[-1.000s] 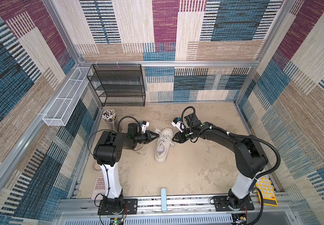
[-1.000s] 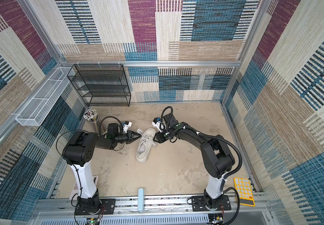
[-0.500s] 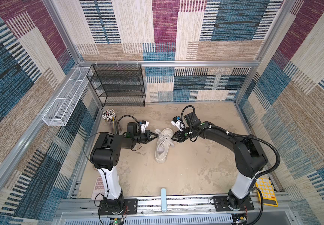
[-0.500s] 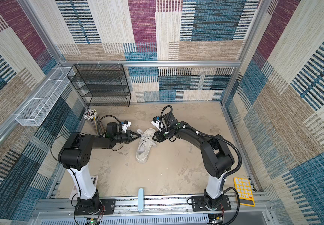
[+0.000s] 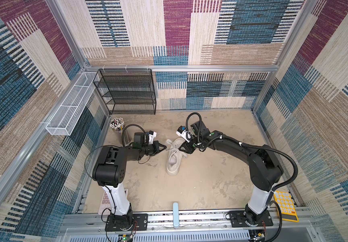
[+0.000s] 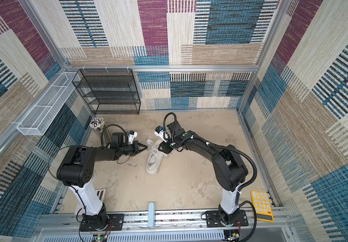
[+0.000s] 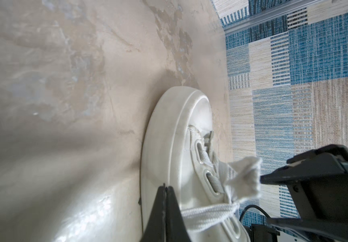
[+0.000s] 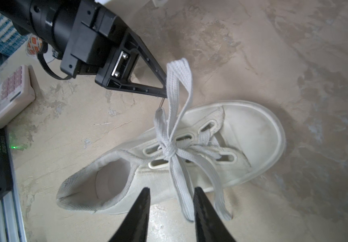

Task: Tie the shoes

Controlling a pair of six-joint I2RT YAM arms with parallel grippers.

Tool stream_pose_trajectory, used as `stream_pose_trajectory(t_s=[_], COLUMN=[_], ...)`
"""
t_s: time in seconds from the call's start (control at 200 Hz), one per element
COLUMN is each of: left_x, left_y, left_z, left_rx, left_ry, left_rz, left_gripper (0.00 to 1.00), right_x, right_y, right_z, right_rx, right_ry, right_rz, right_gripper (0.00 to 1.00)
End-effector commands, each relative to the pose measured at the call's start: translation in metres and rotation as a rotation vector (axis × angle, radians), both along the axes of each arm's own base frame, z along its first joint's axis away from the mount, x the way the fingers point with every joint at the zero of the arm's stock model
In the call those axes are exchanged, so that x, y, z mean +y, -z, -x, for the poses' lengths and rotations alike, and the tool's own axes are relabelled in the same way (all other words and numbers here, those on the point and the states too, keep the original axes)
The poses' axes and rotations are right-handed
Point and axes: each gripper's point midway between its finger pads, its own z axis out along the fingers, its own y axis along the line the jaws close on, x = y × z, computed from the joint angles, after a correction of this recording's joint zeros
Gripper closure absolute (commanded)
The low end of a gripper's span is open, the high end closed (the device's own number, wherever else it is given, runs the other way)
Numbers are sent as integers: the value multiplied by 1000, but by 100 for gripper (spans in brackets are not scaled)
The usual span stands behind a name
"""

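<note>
As seen in both top views, shows the sneaker [image 5: 173,160] [image 6: 153,161] sole-down near the middle of the desk [image 5: 210,178], toe toward the back wall [image 5: 190,94], heel toward the front rail [image 5: 190,218]. Places it between the two sets of jaws: left jaws just beside the lacing on one flank, right jaws just beside it on the opposite flank. Shows the laces [image 8: 175,171] tied in a knot [image 8: 169,150] over the eyelets [image 8: 225,156], with a raised loop [image 8: 185,77] reaching toward the left jaws and a lower loop [image 8: 181,188] falling across the shoe's side toward the right jaws. Finds the left jaws clenched tip to tip on the thin tip of a lace end, holding it up off the upper. Finds the right jaws released, fingertips apart, one strand of the lower loop passing through the gap and, in the left wrist view, its bunched end touching one fingertip [image 7: 278,177].
</note>
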Motion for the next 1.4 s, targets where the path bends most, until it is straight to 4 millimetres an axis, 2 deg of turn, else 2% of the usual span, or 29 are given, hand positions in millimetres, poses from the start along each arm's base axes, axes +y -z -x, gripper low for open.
stream_pose_trajectory(t_s=[0.0,0.145,0.255,0.536,0.666,0.796,1.397], left_x=[4,6,7,11,14,18,44], left_y=[-3,-6,-6,-7,-8,-9,-6], left_z=[-1,1,2,3,4,5,9], left_rx=[-26,-36,-33,-36,-38,-42,-44], left_ry=[-9,-10,-5,-13,-18,-23,-86], left_rz=[-24,-37,-40,-56,-62,-85,-161], left_gripper=[100,100,100,100,100,100,100], right_x=[7,16,23,35,36,33,28], right_y=[-4,-4,-3,13,23,33,40], right_z=[-8,-11,-12,-6,-5,-8,-9], right_rx=[-98,-126,-127,-64,-37,-28,-19], right_ry=[-66,-113,-141,-180,-176,-152,-124], right_rz=[19,16,8,27,45,77,105], right_gripper=[63,63,69,75,74,79,81])
